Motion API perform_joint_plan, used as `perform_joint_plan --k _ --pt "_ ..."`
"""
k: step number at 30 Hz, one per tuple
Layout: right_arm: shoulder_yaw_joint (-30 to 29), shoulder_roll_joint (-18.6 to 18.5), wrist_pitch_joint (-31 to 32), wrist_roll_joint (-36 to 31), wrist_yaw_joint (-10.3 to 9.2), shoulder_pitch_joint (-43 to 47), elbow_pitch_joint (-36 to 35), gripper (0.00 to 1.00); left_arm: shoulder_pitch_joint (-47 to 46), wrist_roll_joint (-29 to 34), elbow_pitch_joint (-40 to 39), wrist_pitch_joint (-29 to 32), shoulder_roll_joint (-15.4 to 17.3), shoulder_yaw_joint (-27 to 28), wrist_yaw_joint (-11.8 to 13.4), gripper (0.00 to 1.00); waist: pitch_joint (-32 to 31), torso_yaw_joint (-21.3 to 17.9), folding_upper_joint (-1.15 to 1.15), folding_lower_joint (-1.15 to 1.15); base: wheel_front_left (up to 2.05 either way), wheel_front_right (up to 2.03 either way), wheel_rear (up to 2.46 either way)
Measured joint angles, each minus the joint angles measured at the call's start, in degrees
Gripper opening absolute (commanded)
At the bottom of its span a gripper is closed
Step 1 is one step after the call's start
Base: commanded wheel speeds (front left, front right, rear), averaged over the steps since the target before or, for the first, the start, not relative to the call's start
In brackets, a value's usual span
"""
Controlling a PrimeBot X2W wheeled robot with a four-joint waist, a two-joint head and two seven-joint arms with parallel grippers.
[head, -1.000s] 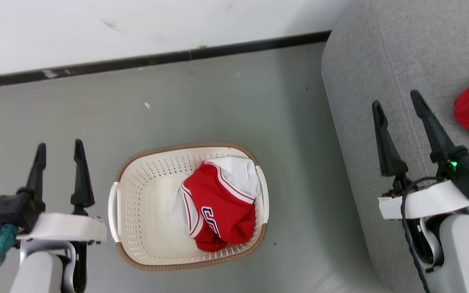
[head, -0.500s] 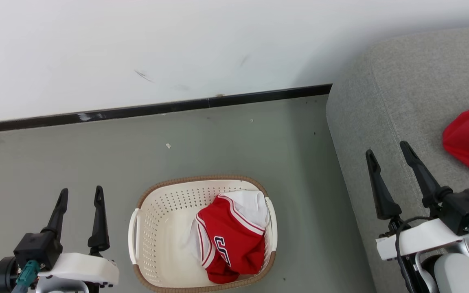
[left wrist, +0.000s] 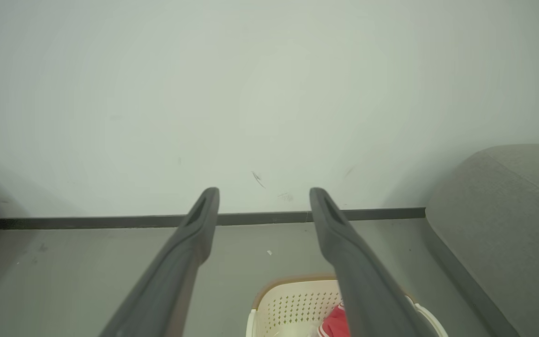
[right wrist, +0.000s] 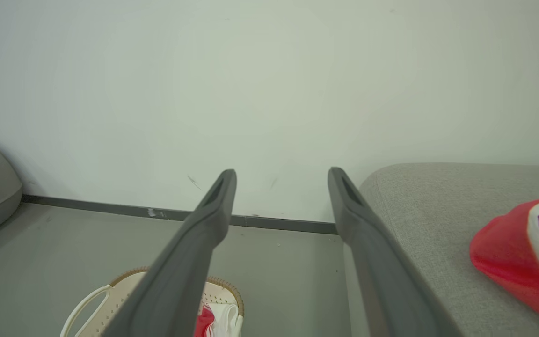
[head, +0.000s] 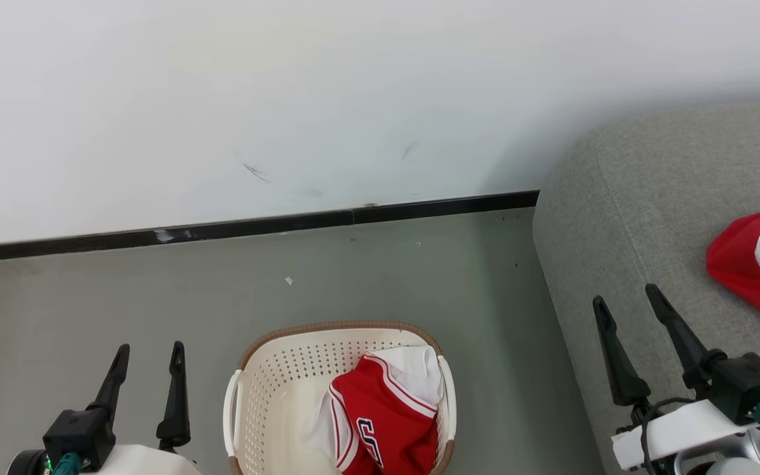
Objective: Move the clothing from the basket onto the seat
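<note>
Looks about halfway — one red garment (head: 743,264) down on the seat (head: 631,198), jersey (head: 386,422) bunched at the right end of the basket (head: 340,324). Reading left gripper (head: 150,348) and right gripper (head: 624,295) as wide open, empty, touching neither garment. Between picks, by my guess. Next — bend down, reach into basket, pinch a thick fold, lift clear.

Basket (head: 248,396): cream plastic, smooth, slight sheen, perforated walls, with a brown woven-look rim. Jersey (head: 386,429) inside: red/white cloth, smooth knit, creased. Red garment (head: 736,264) far right: same cloth, faint sheen. Sofa (head: 631,218): grey woven fabric, matt, coarse. Floor (head: 123,297): grey-green, smooth, matt. Wall (head: 287,99): white paint, matt, scuffed. Skirting (head: 254,225): black, semi-gloss. Left gripper (head: 150,347), right gripper (head: 623,295): dark, matt, plastic-looking.
</note>
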Motion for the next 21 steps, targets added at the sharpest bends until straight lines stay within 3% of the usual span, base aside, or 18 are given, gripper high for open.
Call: perform_joint_plan --k 21 --pt "-0.4 0.1 0.0 0.1 0.00 3.0 -2.6 1.00 3.0 0.0 -3.1 2.3 0.3 -0.4 0.0 1.00 -1.9 0.5 0.00 0.00 0.00 0.00 0.00"
